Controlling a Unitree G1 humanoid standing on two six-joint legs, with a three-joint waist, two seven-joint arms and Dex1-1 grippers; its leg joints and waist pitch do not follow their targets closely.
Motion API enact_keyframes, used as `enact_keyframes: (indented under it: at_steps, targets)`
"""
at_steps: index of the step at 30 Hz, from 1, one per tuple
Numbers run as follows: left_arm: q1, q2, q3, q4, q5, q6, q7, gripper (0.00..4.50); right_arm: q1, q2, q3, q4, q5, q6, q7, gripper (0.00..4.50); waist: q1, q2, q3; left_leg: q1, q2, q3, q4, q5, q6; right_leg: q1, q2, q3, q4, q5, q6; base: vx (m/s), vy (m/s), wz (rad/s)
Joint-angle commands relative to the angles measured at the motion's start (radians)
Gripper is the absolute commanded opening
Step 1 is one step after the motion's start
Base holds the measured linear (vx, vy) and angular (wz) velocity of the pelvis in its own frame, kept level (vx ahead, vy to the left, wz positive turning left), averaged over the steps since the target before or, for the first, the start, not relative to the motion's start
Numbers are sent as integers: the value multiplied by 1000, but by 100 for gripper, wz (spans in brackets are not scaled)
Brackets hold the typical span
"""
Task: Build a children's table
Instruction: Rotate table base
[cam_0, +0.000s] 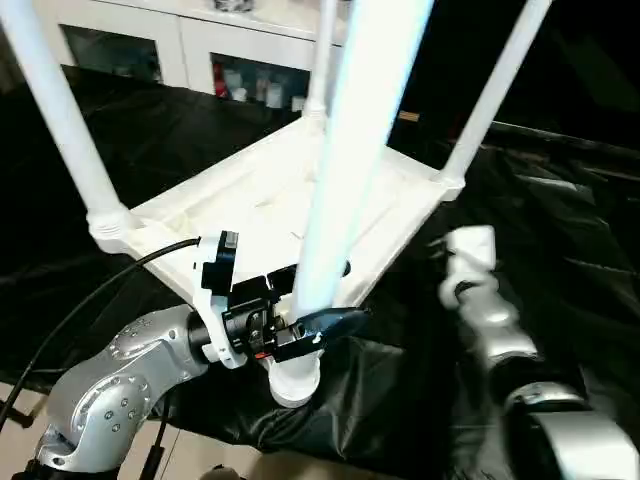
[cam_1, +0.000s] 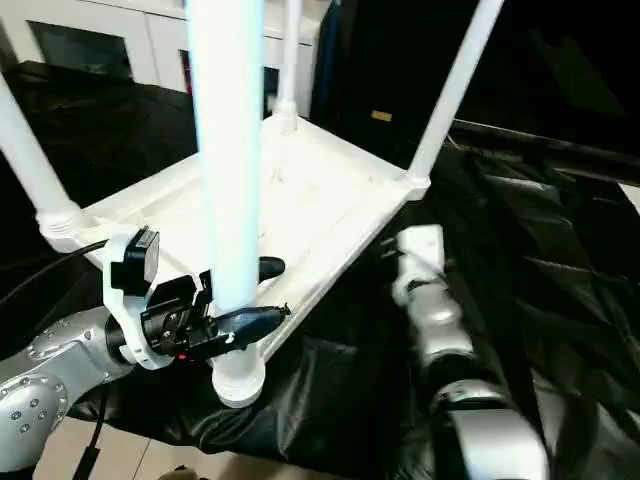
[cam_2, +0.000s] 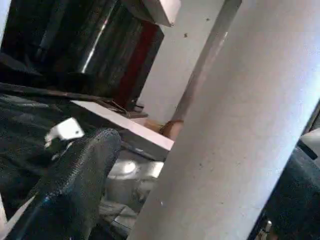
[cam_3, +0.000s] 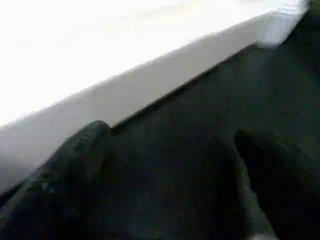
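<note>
Legs up, children's table (cam_0: 300, 200) lying upside down on black-draped worktop (cam_0: 560, 260), all four legs socketed. Left gripper (cam_0: 318, 305) at near leg (cam_0: 345, 150) just above its corner socket, fingers (cam_2: 75, 185) spread wide either side, not clamping. Right gripper (cam_3: 170, 170) low beside the rim, fingers open, empty. Best to press the near leg straight down, without tilting. No readable writing or brand.
</note>
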Motion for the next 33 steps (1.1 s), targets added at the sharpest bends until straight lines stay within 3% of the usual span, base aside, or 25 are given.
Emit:
enact_keyframes:
  at_steps: [1, 3, 4, 7, 9, 12, 19, 20, 21, 23, 27, 28, 32, 33]
  targets:
    - [-14, -1, -20, -3, 5, 2, -10, 446, -11, 22, 26, -9, 3, 6, 74, 450, 3, 15, -54, 1, 30, -3, -77, -173, -26, 45, -61, 33, -70, -113, -167, 0, 0, 0]
    - [-16, -1, -25, -4, 5, 4, -15, 446, -12, 38, 42, -13, 0, 7, 112, 450, 2, 17, -54, 4, 30, -3, -77, -178, -30, 42, -61, 34, -71, -123, -167, 0, 0, 0]
    - [-21, -4, -33, -6, 5, 6, -19, 446, -11, 62, 59, -23, -2, -2, 170, 450, 2, 13, -54, 3, 31, -3, -77, -181, -27, 43, -62, 35, -72, -129, -168, 0, 0, 0]
    - [-27, -9, -41, -7, 9, 5, -17, 446, -10, 80, 63, -33, 0, -13, 214, 450, -2, 14, -54, -4, 32, -6, -80, -164, -29, 48, -65, 33, -70, -128, -168, 0, 0, 0]
    - [-30, -12, -44, -5, 11, 4, -17, 446, -11, 84, 63, -35, 1, -15, 231, 450, -4, 15, -55, -2, 32, -6, -78, -159, -29, 47, -66, 33, -70, -131, -168, 0, 0, 0]
    - [-76, -47, -78, 51, 100, -57, 5, 446, -15, 82, 70, -27, -21, -28, 200, 450, -2, 17, -55, 7, 32, -2, -76, -135, -16, 41, -63, 34, -70, -80, -181, 0, 0, 0]
    - [-132, -72, -104, 121, 179, -114, 24, 446, -1, 72, 54, -43, 1, -37, 260, 450, 6, 20, -57, 9, 32, -2, -76, -151, -16, 44, -65, 35, -71, -81, -184, 0, 0, 0]
    - [-161, -96, -116, 175, 237, -165, 46, 446, 18, 72, 54, -70, 25, -43, 345, 450, 8, 34, -56, 10, 32, -3, -77, -161, -14, 43, -64, 35, -72, -73, -189, 0, 0, 0]
    - [-169, -102, -119, 192, 257, -179, 54, 446, 23, 70, 57, -75, 22, -47, 348, 450, 7, 27, -57, 10, 34, -3, -76, -167, -11, 45, -66, 35, -72, -69, -191, 0, 0, 0]
    - [-199, -118, -127, 263, 339, -251, 90, 446, 35, 55, 64, -84, -3, -69, 296, 450, 10, 30, -59, 11, 34, -4, -75, -145, -8, 46, -67, 35, -72, -49, -193, 0, 0, 0]
    - [-247, -117, -127, 358, 440, -340, 141, 446, 66, 22, -1, -142, 41, -78, 232, 450, 12, 32, -59, 12, 33, -6, -76, -153, -10, 47, -68, 35, -73, -58, -197, 0, 0, 0]
    - [-256, -118, -127, 373, 457, -359, 152, 446, 77, 14, -10, -162, 51, -76, 235, 450, 13, 28, -60, 12, 33, -6, -75, -155, -9, 49, -68, 35, -72, -61, -192, 0, 0, 0]
    - [-266, -147, -107, 399, 468, -386, 174, 446, 159, -19, -40, -309, 88, -52, 277, 450, 16, 35, -60, 10, 31, -7, -75, -152, -5, 50, -65, 35, -74, -51, -185, 0, 0, 0]
    - [-263, -153, -103, 399, 466, -389, 171, 446, 176, -24, -42, -342, 94, -45, 283, 450, 14, 31, -59, 9, 30, -6, -75, -150, -3, 52, -63, 35, -75, -46, -183, 0, 0, 0]
